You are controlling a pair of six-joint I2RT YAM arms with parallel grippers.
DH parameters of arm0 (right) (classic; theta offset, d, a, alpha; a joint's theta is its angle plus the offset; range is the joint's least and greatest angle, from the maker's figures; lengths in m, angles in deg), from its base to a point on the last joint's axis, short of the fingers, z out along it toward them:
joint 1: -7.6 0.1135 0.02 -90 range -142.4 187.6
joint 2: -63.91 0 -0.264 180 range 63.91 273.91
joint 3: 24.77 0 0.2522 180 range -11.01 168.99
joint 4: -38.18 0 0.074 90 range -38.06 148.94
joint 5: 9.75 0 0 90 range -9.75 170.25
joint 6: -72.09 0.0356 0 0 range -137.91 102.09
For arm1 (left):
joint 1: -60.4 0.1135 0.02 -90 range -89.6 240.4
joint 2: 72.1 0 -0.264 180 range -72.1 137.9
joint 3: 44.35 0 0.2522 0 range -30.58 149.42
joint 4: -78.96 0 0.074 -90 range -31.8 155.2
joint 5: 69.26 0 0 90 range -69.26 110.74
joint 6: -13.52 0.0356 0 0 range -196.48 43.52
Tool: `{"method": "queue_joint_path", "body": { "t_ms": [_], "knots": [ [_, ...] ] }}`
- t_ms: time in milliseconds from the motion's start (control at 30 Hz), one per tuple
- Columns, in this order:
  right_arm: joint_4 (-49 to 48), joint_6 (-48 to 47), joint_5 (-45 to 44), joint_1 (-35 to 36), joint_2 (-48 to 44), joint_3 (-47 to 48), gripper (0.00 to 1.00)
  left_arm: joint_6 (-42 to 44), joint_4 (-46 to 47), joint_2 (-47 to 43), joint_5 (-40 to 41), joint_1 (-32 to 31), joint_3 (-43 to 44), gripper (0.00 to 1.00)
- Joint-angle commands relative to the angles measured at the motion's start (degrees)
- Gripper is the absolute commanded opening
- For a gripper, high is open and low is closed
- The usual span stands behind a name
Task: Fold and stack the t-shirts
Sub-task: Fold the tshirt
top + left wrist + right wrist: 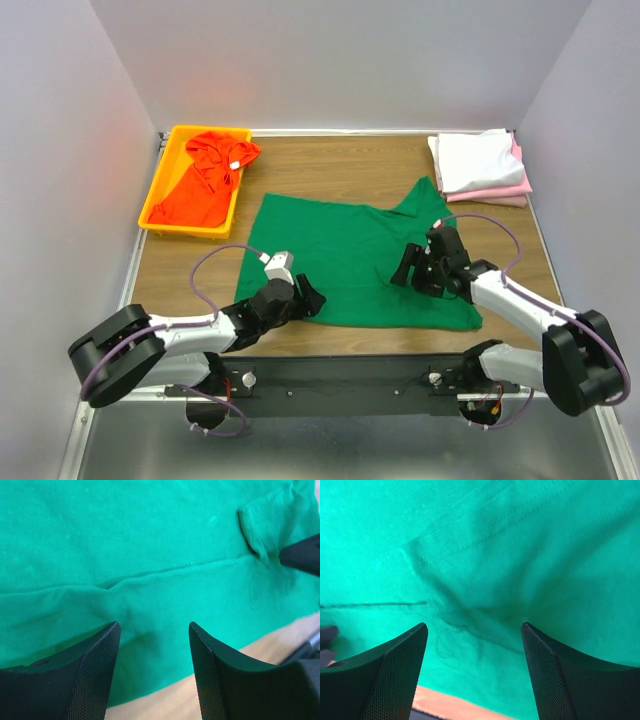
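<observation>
A dark green t-shirt (345, 258) lies spread in the middle of the table. My left gripper (312, 298) hovers open over its near left hem (150, 605), nothing between the fingers. My right gripper (405, 270) stands open over the shirt's right part, above a folded sleeve hem (470, 540). The orange-red t-shirt (205, 175) with a white neck tag lies crumpled in the yellow tray (160, 225). A folded white t-shirt (480, 160) rests on a folded pink t-shirt (500, 192) at the back right.
The yellow tray sits at the back left against the left wall. White walls close in the table on three sides. Bare wood (180, 280) shows left of the green shirt and along the near edge (270, 645).
</observation>
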Motion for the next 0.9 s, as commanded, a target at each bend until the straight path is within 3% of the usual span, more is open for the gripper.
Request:
{"method": "queue_joint_path", "body": {
  "t_ms": [0,233,267,400,567,867],
  "knots": [
    [6.7,1.6,-1.9,0.5,-4.3,-0.3,0.82,-6.9,-11.3,-4.5,3.4,-4.6,-1.4,0.66],
    [8.5,-1.3,-1.6,0.8,-4.2,5.2,0.82,-6.1,-16.4,-12.6,7.6,-6.4,2.0,0.66],
    [8.5,-1.7,-1.6,0.9,-3.7,6.0,0.82,-4.6,-16.2,-12.7,8.2,-6.4,2.4,0.7],
    [7.9,-2.7,-2.7,2.6,-0.8,10.1,0.82,0.6,-14.3,-8.8,10.0,-5.4,5.8,0.77],
    [4.6,-2.7,-3.0,5.2,3.6,13.5,0.83,6.3,-9.8,0.4,7.4,0.4,9.4,0.79],
    [-5.2,-2.0,-2.8,9.4,11.2,10.2,0.83,4.2,-4.4,6.2,5.4,1.5,5.1,0.79]
  ]
}}
